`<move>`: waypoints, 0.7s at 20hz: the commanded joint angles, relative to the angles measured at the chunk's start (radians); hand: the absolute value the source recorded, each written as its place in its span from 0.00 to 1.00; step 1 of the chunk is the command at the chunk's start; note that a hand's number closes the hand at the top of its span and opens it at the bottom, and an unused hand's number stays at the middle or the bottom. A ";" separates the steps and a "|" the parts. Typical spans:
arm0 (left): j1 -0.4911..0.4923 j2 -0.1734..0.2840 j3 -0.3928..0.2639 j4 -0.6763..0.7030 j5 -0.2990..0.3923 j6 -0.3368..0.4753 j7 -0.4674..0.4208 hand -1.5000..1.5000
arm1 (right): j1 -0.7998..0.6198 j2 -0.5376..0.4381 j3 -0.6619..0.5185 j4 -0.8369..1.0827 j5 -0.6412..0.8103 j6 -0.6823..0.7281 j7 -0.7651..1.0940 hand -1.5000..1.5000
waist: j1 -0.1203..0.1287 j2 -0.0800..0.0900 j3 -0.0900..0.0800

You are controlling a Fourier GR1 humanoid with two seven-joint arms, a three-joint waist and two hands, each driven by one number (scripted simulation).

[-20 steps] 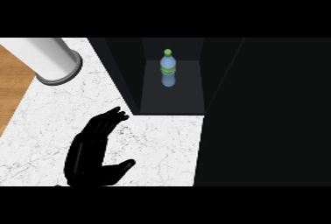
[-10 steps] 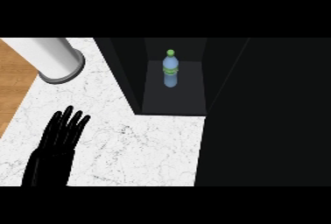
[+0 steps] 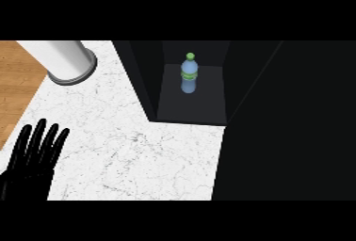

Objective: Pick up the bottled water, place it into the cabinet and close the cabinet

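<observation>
The bottled water (image 3: pixel 188 75), pale blue with a green cap, stands upright inside the dark open cabinet (image 3: pixel 201 110), towards its back. My left hand (image 3: pixel 31 160) shows at the lower left over the white marble counter (image 3: pixel 139 150). Its fingers are straight and point up, it holds nothing, and it is well clear of the cabinet. My right hand does not show in the head view.
A white cylinder with a grey rim (image 3: pixel 66 59) stands at the counter's far left corner. Wooden floor (image 3: pixel 17 80) lies beyond the counter's left edge. A large dark panel (image 3: pixel 292 132) fills the right side of the view.
My left hand has drawn back from the middle of the counter to the lower left edge, and its fingers have straightened. The bottle has not moved.
</observation>
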 commanded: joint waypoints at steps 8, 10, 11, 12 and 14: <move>0.061 0.089 0.079 -0.023 0.069 -0.138 0.001 0.00 | -0.133 0.061 0.257 -0.061 0.023 0.003 0.160 1.00 | 0.069 0.025 -0.001; 0.064 0.112 0.099 -0.019 0.077 -0.149 0.009 0.00 | -0.149 0.061 0.242 -0.061 0.009 -0.007 0.177 1.00 | 0.087 0.031 -0.002; 0.075 0.119 0.099 -0.025 0.077 -0.165 0.007 0.00 | -0.158 0.055 0.239 -0.058 0.007 -0.006 0.192 1.00 | 0.095 0.030 -0.002; 0.075 0.116 0.101 -0.030 0.087 -0.173 0.006 0.00 | -0.180 0.058 0.237 -0.051 0.015 -0.010 0.203 1.00 | 0.094 0.030 -0.001; 0.072 0.134 0.111 -0.012 0.091 -0.196 0.012 0.00 | -0.209 0.068 0.218 -0.025 -0.014 -0.012 0.199 1.00 | 0.120 0.043 -0.003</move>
